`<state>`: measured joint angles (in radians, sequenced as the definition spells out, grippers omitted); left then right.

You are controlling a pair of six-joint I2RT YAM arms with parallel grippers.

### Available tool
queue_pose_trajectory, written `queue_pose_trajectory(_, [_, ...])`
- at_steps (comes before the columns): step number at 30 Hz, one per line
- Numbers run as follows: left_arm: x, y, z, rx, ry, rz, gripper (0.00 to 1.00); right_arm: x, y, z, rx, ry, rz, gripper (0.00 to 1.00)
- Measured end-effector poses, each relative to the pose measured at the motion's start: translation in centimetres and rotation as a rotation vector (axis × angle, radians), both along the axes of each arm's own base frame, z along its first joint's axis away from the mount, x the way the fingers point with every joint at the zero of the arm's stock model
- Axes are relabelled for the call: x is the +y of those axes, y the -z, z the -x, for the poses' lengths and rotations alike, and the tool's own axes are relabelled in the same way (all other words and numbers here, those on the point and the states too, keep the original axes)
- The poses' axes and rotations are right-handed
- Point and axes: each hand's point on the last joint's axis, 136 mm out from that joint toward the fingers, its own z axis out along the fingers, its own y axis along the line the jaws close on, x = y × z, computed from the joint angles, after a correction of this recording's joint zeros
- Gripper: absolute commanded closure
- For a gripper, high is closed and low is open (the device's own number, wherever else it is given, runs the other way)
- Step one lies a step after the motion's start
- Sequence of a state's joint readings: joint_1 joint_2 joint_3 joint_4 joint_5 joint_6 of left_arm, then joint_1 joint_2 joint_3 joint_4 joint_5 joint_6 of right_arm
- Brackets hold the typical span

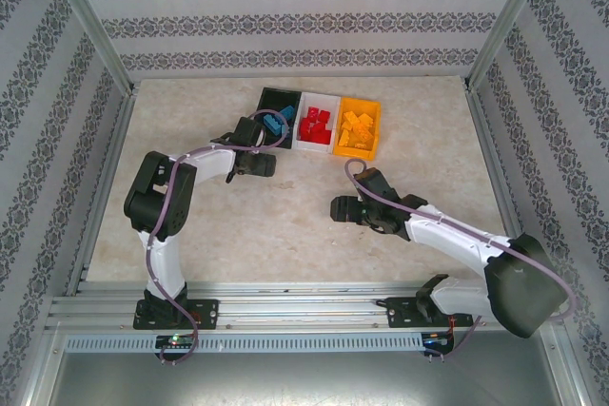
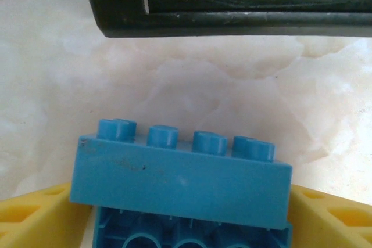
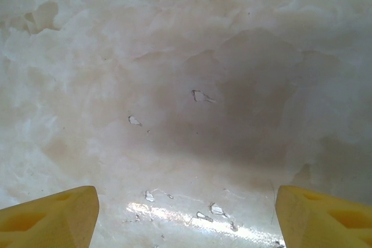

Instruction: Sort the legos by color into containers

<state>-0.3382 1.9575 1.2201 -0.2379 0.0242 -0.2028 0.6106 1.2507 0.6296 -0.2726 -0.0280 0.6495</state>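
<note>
Your left gripper (image 2: pixel 189 197) is closing on the blue brick (image 2: pixel 180 178) near the black bin (image 2: pixel 232 22); release early and it may land outside. Your right gripper (image 3: pixel 186 201) gapes empty.

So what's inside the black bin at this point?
Blue bricks show in the near part of the black bin; the far part looks bare. The left tool hangs over its near left corner, hiding whatever lies there, so no count is possible.
</note>
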Motion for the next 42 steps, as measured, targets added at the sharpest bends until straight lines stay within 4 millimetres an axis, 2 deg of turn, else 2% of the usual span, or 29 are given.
queue_pose_trajectory(2, [-0.1, 0.0, 0.0, 0.001, 0.004, 0.002, 0.33, 0.0, 0.1, 0.0, 0.004, 0.000, 0.002, 0.20])
queue_pose_trajectory(6, [-0.4, -0.2, 0.3, 0.006, 0.004, 0.030, 0.34, 0.0, 0.1, 0.0, 0.004, 0.000, 0.003, 0.20])
queue_pose_trajectory(10, [-0.7, -1.1, 1.8, 0.020, -0.005, 0.085, 0.34, 0.0, 0.1, -0.1, 0.002, 0.000, 0.001, 0.20])
queue_pose_trajectory(13, [-1.2, -3.5, 2.8, 0.006, -0.009, 0.152, 0.34, 0.2, 0.0, -0.1, 0.002, -0.003, -0.003, 0.20])
queue_pose_trajectory(17, [-2.3, -7.9, 4.1, -0.026, 0.012, 0.263, 0.34, 0.3, -0.2, 0.0, 0.000, -0.003, -0.010, 0.20])
queue_pose_trajectory(20, [-3.2, -10.4, 5.4, -0.025, 0.035, 0.339, 0.34, 0.6, -1.0, 0.2, -0.021, -0.012, -0.028, 0.20])
queue_pose_trajectory(25, [-3.9, -12.9, 7.9, -0.015, 0.042, 0.455, 0.34, 0.9, -2.6, 1.2, -0.068, -0.020, -0.078, 0.20])
queue_pose_trajectory(31, [-4.2, -15.7, 11.0, -0.036, 0.003, 0.620, 0.34, -0.9, -2.4, 4.1, -0.078, 0.004, -0.107, 0.20])
queue_pose_trajectory(35, [-4.5, -16.0, 12.2, -0.041, -0.040, 0.735, 0.34, -2.7, -1.8, 6.1, -0.079, 0.035, -0.120, 0.20])
queue_pose_trajectory(42, [-4.8, -13.6, 12.6, 0.012, -0.157, 0.873, 0.34, -4.8, -0.4, 8.3, -0.067, 0.069, -0.119, 0.20])
